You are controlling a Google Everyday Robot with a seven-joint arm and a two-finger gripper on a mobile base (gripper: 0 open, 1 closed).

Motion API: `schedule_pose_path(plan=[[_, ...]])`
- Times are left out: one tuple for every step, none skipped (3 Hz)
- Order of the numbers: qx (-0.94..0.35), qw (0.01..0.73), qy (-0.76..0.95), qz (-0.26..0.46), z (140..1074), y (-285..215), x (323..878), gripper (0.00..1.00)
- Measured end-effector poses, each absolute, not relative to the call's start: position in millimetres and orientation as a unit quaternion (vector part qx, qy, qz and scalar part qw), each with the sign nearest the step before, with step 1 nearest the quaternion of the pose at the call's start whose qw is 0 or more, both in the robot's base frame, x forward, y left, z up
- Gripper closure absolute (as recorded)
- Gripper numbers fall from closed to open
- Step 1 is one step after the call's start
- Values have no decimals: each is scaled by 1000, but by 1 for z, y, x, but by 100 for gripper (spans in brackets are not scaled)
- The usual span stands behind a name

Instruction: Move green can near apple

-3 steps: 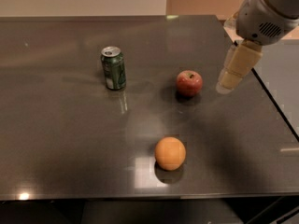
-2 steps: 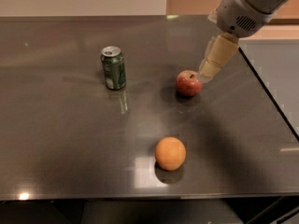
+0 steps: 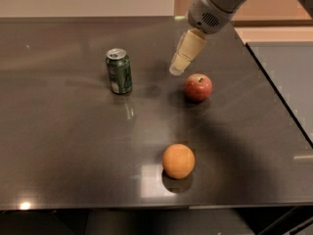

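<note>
The green can [image 3: 119, 71] stands upright on the dark table [image 3: 63, 131], left of centre, with a silver top and a pale label patch. The red apple [image 3: 198, 87] lies to its right, well apart from it. My gripper [image 3: 177, 69] hangs from the arm at the upper right, its pale fingers pointing down and to the left. It hovers above the table between can and apple, just up and left of the apple, touching neither. It holds nothing.
A plain orange fruit [image 3: 178, 161] lies nearer the front edge, below the apple. The table's right edge [image 3: 281, 102] runs diagonally past the apple, with a grey floor beyond.
My gripper has swung left, from right of the apple to above and left of it, toward the can. The can, apple and orange have not moved.
</note>
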State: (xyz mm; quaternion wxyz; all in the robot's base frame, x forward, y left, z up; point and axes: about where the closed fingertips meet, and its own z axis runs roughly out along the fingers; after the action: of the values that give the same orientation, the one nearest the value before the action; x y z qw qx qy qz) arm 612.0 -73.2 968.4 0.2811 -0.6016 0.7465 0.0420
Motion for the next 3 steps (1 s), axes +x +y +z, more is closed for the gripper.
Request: schedule_pose_path(plan=[[-608,283,738,72,957,-31,623,0],[-618,283,726,103,948,9,623,0],[-629,279,714,127,942,46,621,0]])
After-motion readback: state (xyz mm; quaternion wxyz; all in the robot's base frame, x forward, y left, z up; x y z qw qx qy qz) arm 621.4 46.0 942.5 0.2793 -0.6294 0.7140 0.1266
